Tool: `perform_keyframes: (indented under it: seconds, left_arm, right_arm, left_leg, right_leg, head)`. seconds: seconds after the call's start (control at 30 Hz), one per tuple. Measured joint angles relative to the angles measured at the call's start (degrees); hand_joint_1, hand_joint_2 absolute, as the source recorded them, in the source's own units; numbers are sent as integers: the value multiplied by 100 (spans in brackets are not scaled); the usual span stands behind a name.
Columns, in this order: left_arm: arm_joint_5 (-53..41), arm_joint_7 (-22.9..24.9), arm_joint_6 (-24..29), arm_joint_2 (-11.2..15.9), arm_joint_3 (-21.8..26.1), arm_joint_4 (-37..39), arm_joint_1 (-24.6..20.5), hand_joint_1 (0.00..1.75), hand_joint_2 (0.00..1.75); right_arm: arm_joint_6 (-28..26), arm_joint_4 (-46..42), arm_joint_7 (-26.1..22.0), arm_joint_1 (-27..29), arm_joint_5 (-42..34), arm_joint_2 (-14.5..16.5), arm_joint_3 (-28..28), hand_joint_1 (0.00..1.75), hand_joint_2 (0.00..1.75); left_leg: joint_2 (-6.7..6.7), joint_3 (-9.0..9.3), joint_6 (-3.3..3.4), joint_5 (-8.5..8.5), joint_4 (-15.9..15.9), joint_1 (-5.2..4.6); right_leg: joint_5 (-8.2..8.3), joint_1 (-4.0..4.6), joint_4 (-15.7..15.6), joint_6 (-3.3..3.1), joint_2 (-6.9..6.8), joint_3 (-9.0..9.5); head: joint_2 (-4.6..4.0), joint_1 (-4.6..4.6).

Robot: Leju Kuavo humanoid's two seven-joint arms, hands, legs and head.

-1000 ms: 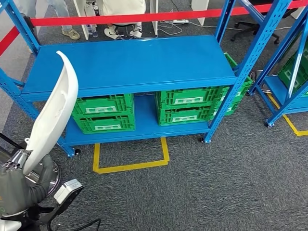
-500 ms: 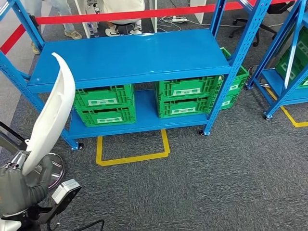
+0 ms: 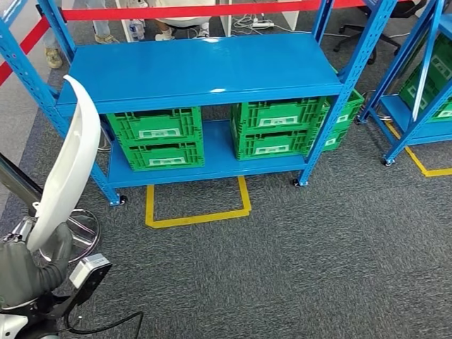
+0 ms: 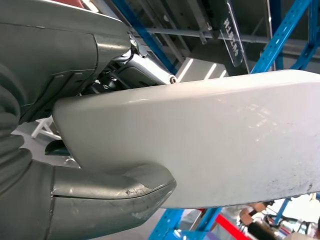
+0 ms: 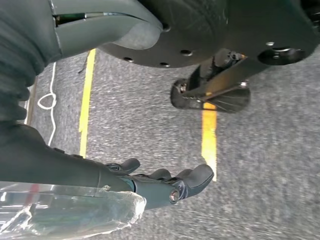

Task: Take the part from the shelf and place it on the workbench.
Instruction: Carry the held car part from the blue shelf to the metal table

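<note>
My left hand (image 3: 24, 272) is down at about 8 o'clock, wrapped around the bottom end of the white part (image 3: 69, 166), which sticks up and tilts toward the blue shelf (image 3: 197, 67) at 12. Green crates (image 3: 157, 138) sit on its lower level. My right hand (image 5: 166, 182) hangs over the grey carpet (image 3: 320, 268), fingers apart, holding nothing.

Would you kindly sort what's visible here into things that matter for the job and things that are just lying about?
Job:
- white part, gripped by the left robot hand
- blue shelf

Lying about:
- green crates under the shelf
- yellow floor marking
- red barrier tape
- right robot hand, holding nothing
</note>
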Motion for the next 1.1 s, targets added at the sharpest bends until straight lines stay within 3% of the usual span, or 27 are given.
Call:
perform_keyframes:
  seconds: [0.03,0.1,0.13,0.17,0.23,0.27,0.3,0.37,0.4,0.43,0.47,0.5,0.57,0.63,0.67,0.73,0.77,0.83,0.9,0.93,0.97,1.0,1.1]
  left_arm:
    - [11,-11,-12,-11,18,28,-12,175,175]
    - [26,-37,-31,-33,50,73,-33,175,175]
    - [27,-52,-38,-42,63,89,-46,175,175]
    - [27,-63,-42,-50,72,104,-59,175,175]
    - [28,-76,-49,-62,88,132,-78,175,175]
    - [29,-78,-52,-66,98,145,-80,175,175]
    - [30,-78,-60,-67,109,159,-82,175,175]
    - [34,-84,-84,-68,130,185,-88,175,175]
    - [36,-88,-98,-69,136,200,-90,175,175]
    - [38,-93,-108,-69,140,217,-91,175,175]
    - [38,-96,-117,-70,143,232,-92,175,175]
    - [38,-97,-123,-70,146,244,-94,175,175]
    - [38,-98,-129,-70,153,254,-108,175,175]
    - [38,-102,-129,-70,156,256,-131,175,175]
    - [38,-104,-129,-70,157,256,-142,175,175]
    - [38,-107,-130,-70,161,257,-151,175,175]
    - [38,-108,-130,-72,166,258,-154,175,175]
    - [45,-109,-138,-79,176,262,-157,175,175]
    - [71,-113,-162,-85,183,276,-158,175,175]
    - [87,-117,-178,-85,185,287,-158,175,175]
    - [111,-123,-196,-85,186,299,-158,175,175]
    - [130,-128,-215,-85,189,312,-158,175,175]
    - [224,-151,-285,-85,198,348,-159,175,175]
  right_arm:
    - [0,-1,-4,-7,2,0,-2,0,175]
    - [-2,-5,-16,-34,10,0,-7,0,175]
    - [-3,-7,-24,-44,14,0,-9,0,175]
    - [-4,-8,-30,-48,16,2,-15,0,175]
    - [-3,-6,-36,-35,17,21,-34,0,175]
    - [-3,-5,-36,-29,16,31,-45,0,175]
    - [-4,-4,-34,-23,16,39,-55,0,175]
    - [-5,-4,-33,-18,18,40,-74,0,175]
    - [-3,-4,-32,-13,21,41,-84,0,175]
    - [2,-4,-32,-7,24,42,-91,0,175]
    - [5,-4,-32,-2,27,43,-96,0,175]
    - [7,-4,-31,2,30,44,-98,0,175]
    - [8,-4,-30,8,32,48,-103,0,175]
    - [9,-4,-30,11,32,56,-111,0,175]
    - [9,-4,-30,11,31,60,-116,0,175]
    - [9,-4,-30,10,32,63,-126,0,175]
    - [9,-4,-30,13,32,63,-129,0,175]
    - [9,-4,-29,24,34,63,-135,0,175]
    - [10,-4,-28,32,43,63,-140,0,175]
    - [11,-4,-28,34,51,63,-142,0,175]
    - [13,-4,-28,38,62,63,-144,0,175]
    - [15,-4,-27,41,73,63,-145,0,175]
    - [17,-5,-28,26,119,63,-148,0,175]
  left_leg:
    - [0,-75,-10,72,4,-7]
    - [1,-178,-53,207,13,-24]
    - [6,-199,-79,274,8,-25]
    - [10,-208,-112,340,-7,-22]
    - [8,-236,-181,405,-35,-9]
    - [1,-270,-219,274,28,-2]
    - [-6,-318,-255,31,194,5]
    - [-9,-426,-319,-612,855,35]
    - [-9,-462,-344,-790,1234,47]
    - [-9,-451,-361,-823,1518,58]
    - [-8,-373,-368,-733,1631,65]
    - [-9,-198,-364,-585,1524,69]
    - [-10,394,-327,-413,803,66]
    - [-11,873,-258,-489,95,48]
    - [-11,963,-221,-551,-81,35]
    - [-4,944,-143,-574,-194,41]
    - [1,919,-98,-558,-226,51]
    - [19,846,-25,-489,-250,59]
    - [45,758,4,-421,-245,38]
    - [64,721,6,-391,-243,29]
    - [87,693,3,-366,-241,21]
    - [113,676,-4,-348,-240,16]
    - [196,660,-48,-318,-224,-13]
  right_leg:
    - [147,14,-354,-31,0,299]
    - [162,47,-1253,-87,-1,940]
    - [99,63,-1564,-106,1,1129]
    - [61,78,-1718,-124,4,1199]
    - [157,73,-1733,-180,-9,1099]
    - [228,62,-1733,-224,-22,1031]
    - [304,48,-1741,-259,-35,952]
    - [435,42,-1737,-300,-48,789]
    - [496,43,-1731,-298,-53,706]
    - [560,43,-1720,-292,-59,625]
    - [617,43,-1704,-282,-64,552]
    - [671,42,-1683,-270,-65,485]
    - [752,49,-1630,-233,-60,384]
    - [817,63,-1578,-176,-56,300]
    - [848,68,-1558,-143,-57,261]
    - [878,67,-1516,-77,-52,176]
    - [810,64,-1430,-46,-44,108]
    - [460,50,-915,3,-19,-142]
    - [62,38,-126,33,-9,-449]
    - [-19,36,119,41,-9,-524]
    - [9,35,139,44,-11,-485]
    - [137,35,-87,38,-18,-318]
    - [545,54,-1328,-23,-159,438]
  head:
    - [0,1]
    - [0,-4]
    - [0,-7]
    - [0,-6]
    - [-1,1]
    - [-1,-1]
    - [-1,-19]
    - [-1,-47]
    - [0,-55]
    - [0,-54]
    - [0,-58]
    - [0,-57]
    - [0,-60]
    - [0,-57]
    - [0,-56]
    - [0,-55]
    - [0,-49]
    - [0,-36]
    - [0,-31]
    - [0,-32]
    - [0,-32]
    - [0,-33]
    - [0,-33]
